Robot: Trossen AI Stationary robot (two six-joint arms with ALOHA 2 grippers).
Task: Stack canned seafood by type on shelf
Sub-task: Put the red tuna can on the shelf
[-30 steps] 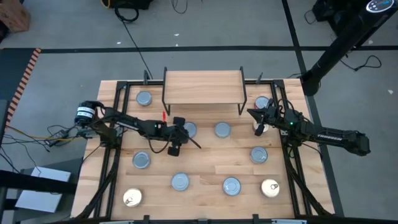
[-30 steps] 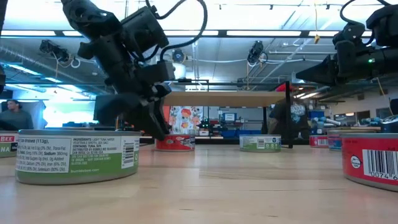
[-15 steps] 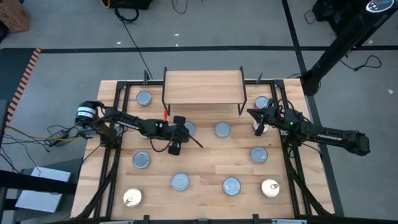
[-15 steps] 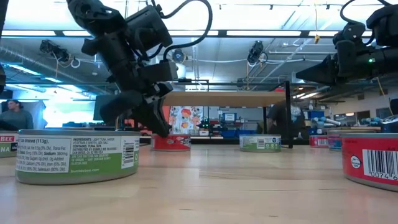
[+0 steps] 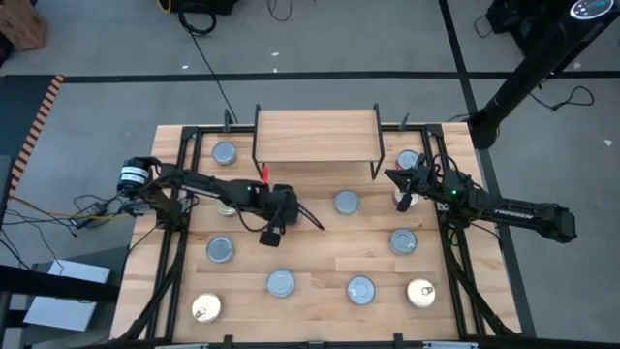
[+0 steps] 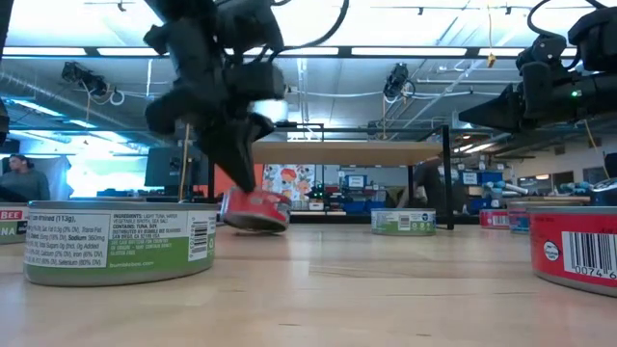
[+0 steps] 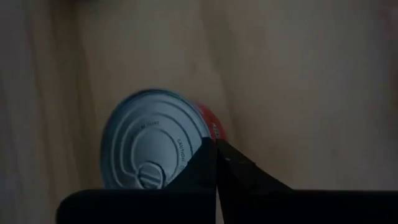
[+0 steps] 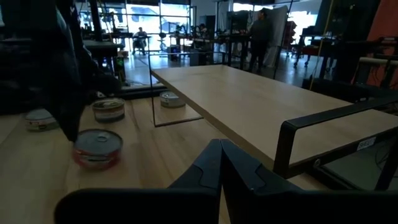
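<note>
My left gripper (image 7: 216,149) is shut at the rim of a flat tin with a silver-blue top and red side (image 7: 152,140). This tin is tipped up (image 6: 255,210) in front of the shelf (image 5: 316,136), a light-wood board on black wire legs. The high view hides the tin under the left arm. Other tins lie flat on the tabletop, silver-topped (image 5: 346,202) (image 5: 280,282) and gold-topped (image 5: 206,308). My right gripper (image 8: 219,146) is shut and empty, held level above the table's right side (image 5: 399,179). My left gripper meets the tin at the rim of its top (image 7: 208,138), with its shut fingertips slanting steeply down from above. I cannot tell whether the rim lies between the fingers. The tin is tilted, its gripped side raised; whether its low edge (image 6: 275,228) still touches the table cannot be told.
More tins are spread over the slatted tabletop (image 5: 225,152) (image 5: 403,240) (image 5: 360,289) (image 5: 420,292), and one stands close to the low camera (image 6: 120,241). Black frame rails run along the table's left and right sides (image 5: 179,194). A person stands in the room behind (image 8: 258,34).
My left gripper has shut at the tin's rim and risen, tipping a little. The tin, which lay flat on the table a second ago, is now tilted with one side lifted.
</note>
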